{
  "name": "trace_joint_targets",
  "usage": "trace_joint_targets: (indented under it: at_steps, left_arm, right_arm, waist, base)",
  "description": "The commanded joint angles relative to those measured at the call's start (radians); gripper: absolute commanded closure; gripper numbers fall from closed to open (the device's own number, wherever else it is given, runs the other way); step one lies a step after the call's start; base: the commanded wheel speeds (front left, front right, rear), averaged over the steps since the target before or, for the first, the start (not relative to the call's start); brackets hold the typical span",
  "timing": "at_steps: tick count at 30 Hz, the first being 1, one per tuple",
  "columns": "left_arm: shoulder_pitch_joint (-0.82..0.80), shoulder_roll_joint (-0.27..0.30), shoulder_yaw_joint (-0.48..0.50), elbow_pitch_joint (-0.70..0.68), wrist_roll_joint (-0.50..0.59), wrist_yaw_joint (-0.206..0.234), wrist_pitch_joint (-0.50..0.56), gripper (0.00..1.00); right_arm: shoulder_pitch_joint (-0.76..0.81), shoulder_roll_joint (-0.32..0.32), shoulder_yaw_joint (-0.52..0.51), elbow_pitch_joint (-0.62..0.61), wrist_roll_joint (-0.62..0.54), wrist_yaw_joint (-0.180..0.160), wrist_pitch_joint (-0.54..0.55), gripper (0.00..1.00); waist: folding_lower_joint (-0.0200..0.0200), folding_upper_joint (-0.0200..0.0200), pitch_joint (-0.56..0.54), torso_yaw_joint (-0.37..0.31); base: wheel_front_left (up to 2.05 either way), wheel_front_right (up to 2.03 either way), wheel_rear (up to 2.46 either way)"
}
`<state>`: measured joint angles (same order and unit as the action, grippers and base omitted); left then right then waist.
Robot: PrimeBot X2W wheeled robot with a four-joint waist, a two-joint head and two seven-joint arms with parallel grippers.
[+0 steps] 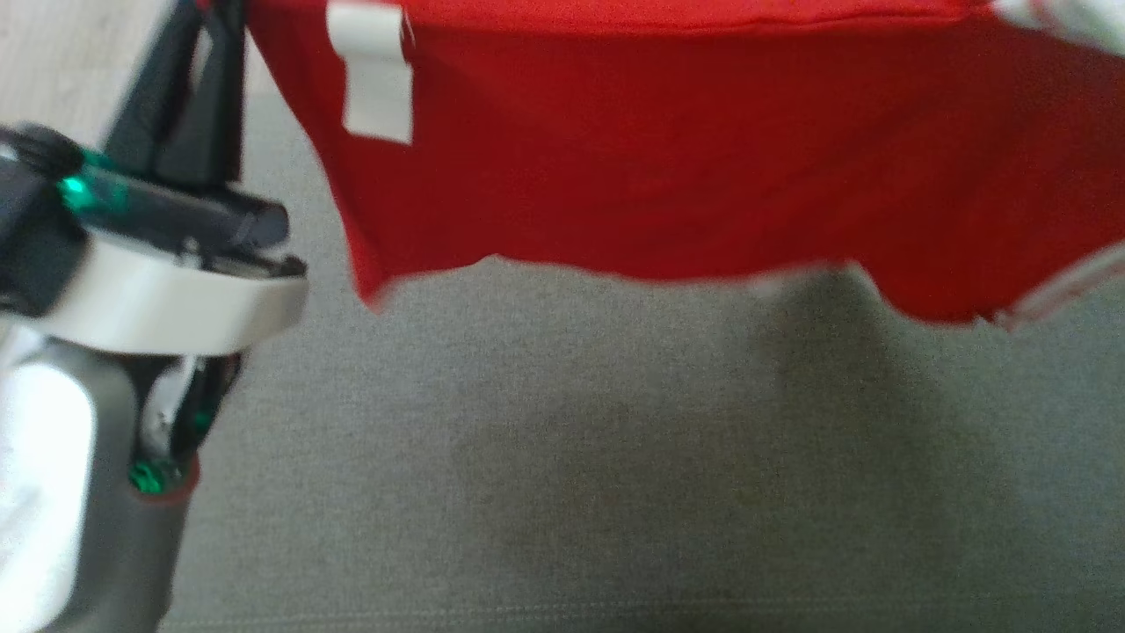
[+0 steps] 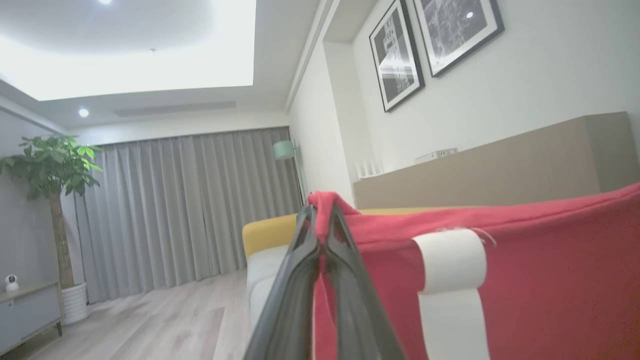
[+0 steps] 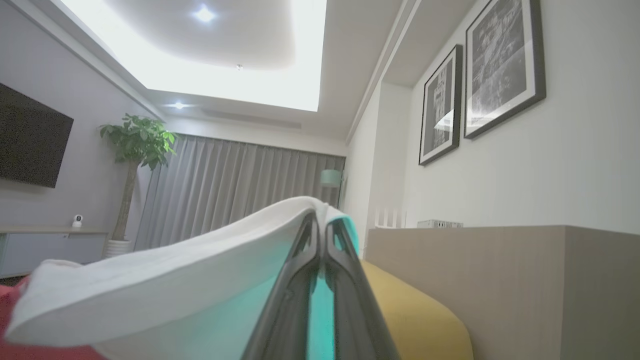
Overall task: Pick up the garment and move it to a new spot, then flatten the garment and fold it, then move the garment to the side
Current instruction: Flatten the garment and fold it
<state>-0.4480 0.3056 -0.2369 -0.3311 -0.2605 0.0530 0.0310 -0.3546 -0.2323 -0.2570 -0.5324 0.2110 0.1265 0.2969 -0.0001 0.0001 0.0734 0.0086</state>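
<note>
A red garment [image 1: 668, 158] hangs spread out in the air above a grey cushion, its lower hem wavy and loose. It carries a white patch [image 1: 378, 70] near its upper left. My left gripper [image 1: 215, 13] points up at the garment's top left corner; in the left wrist view that gripper [image 2: 320, 220] is shut on a bunched red corner [image 2: 330, 205]. My right gripper [image 3: 322, 225] is shut on a white and teal edge of the garment [image 3: 150, 280], with red cloth low at the left of that view.
A grey sofa cushion [image 1: 562, 457] lies below the garment. A yellow sofa arm [image 3: 415, 310] and a wooden ledge [image 2: 500, 165] are behind. Pale wood floor [image 1: 53, 53] lies to the left. A potted plant [image 2: 50, 170] and curtains [image 2: 190, 210] stand far off.
</note>
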Motion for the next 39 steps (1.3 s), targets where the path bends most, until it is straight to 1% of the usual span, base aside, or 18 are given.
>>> trace_joint_targets:
  at_steps: [1,5,9,12,16,19,24,28,30,34,39]
  left_arm:
    - [-0.072,0.038,0.056,-0.053,0.007,0.005,0.015,1.00]
    - [-0.105,0.041,0.054,-0.098,0.008,0.011,0.052,1.00]
    - [-0.128,0.030,0.046,-0.089,-0.011,0.008,0.068,1.00]
    - [-0.155,0.018,0.038,-0.044,-0.028,0.001,0.067,1.00]
    - [-0.227,-0.008,0.022,0.071,-0.045,-0.019,0.035,1.00]
    - [-0.318,-0.028,0.011,0.205,-0.047,-0.040,-0.012,1.00]
    - [-0.521,-0.072,0.002,0.501,-0.058,-0.091,-0.129,1.00]
    - [-0.675,-0.084,0.005,0.744,-0.052,-0.117,-0.218,1.00]
    - [-0.727,-0.094,0.003,0.857,-0.053,-0.126,-0.248,1.00]
    - [-0.758,-0.131,-0.016,1.073,-0.066,-0.149,-0.274,1.00]
    - [-0.707,-0.183,-0.026,1.287,-0.101,-0.166,-0.287,1.00]
  right_arm:
    - [-0.053,-0.028,0.012,-0.035,0.010,0.004,0.010,1.00]
    - [-0.124,-0.055,0.003,-0.033,0.035,0.004,0.032,1.00]
    - [-0.176,-0.061,0.005,0.007,0.063,0.004,0.048,1.00]
    - [-0.210,-0.060,0.015,0.064,0.091,0.004,0.051,1.00]
    - [-0.287,-0.065,0.061,0.200,0.133,0.004,0.033,1.00]
    - [-0.385,-0.076,0.120,0.331,0.148,0.004,-0.006,1.00]
    - [-0.619,-0.080,0.226,0.595,0.176,0.004,-0.129,1.00]
    - [-0.803,-0.055,0.316,0.806,0.194,0.004,-0.246,1.00]
    - [-0.864,-0.037,0.361,0.913,0.214,0.004,-0.300,1.00]
    - [-0.891,-0.008,0.459,1.106,0.243,0.004,-0.365,1.00]
    - [-0.821,0.029,0.546,1.301,0.302,0.004,-0.417,1.00]
  waist:
    - [0.0001,-0.0001,-0.016,0.002]
    - [0.0001,-0.0001,-0.030,0.003]
    - [0.0001,-0.0001,-0.028,0.003]
    - [0.0001,-0.0001,-0.009,0.004]
    - [0.0001,-0.0001,0.040,0.004]
    - [0.0001,-0.0001,0.081,0.001]
    - [0.0001,-0.0001,0.139,-0.004]
    - [0.0001,-0.0001,0.177,-0.020]
    - [0.0001,-0.0001,0.193,-0.027]
    - [0.0001,-0.0001,0.228,-0.034]
    - [0.0001,-0.0001,0.279,-0.040]
  base:
    - [0.00,0.00,0.00]
    - [0.00,0.00,0.00]
    - [0.00,0.00,0.00]
    - [0.00,0.00,0.00]
    - [0.00,0.00,0.00]
    - [0.00,0.00,0.00]
    - [0.00,0.00,0.00]
    - [0.00,0.00,0.00]
    - [0.00,0.00,0.00]
    - [0.00,0.00,0.00]
    - [0.00,0.00,0.00]
